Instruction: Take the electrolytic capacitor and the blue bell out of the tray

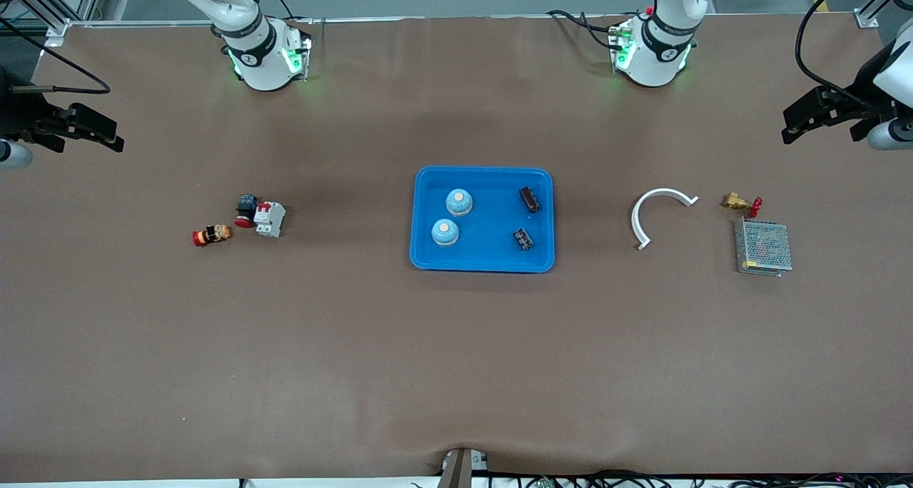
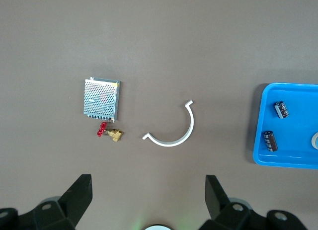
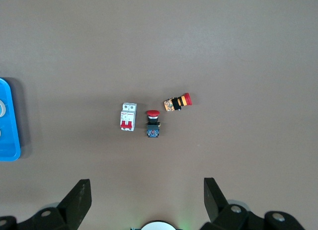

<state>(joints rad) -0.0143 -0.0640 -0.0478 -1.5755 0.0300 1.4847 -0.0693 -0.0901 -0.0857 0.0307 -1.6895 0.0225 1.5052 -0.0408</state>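
Holding two bells (image 1: 459, 202) and two capacitors (image 1: 529, 198) inside blue tray (image 1: 428, 260) at table centre. Both claws released, empty: left gripper (image 2: 149, 192), right gripper (image 3: 148, 192), parked over the table's ends.

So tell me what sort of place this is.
Probably a robotics lab bench for sorting electrical parts: two arm bases bolted along a brown-covered table, a blue tray holding capacitors and bells, and loose parts such as a circuit breaker and a meshed power supply.
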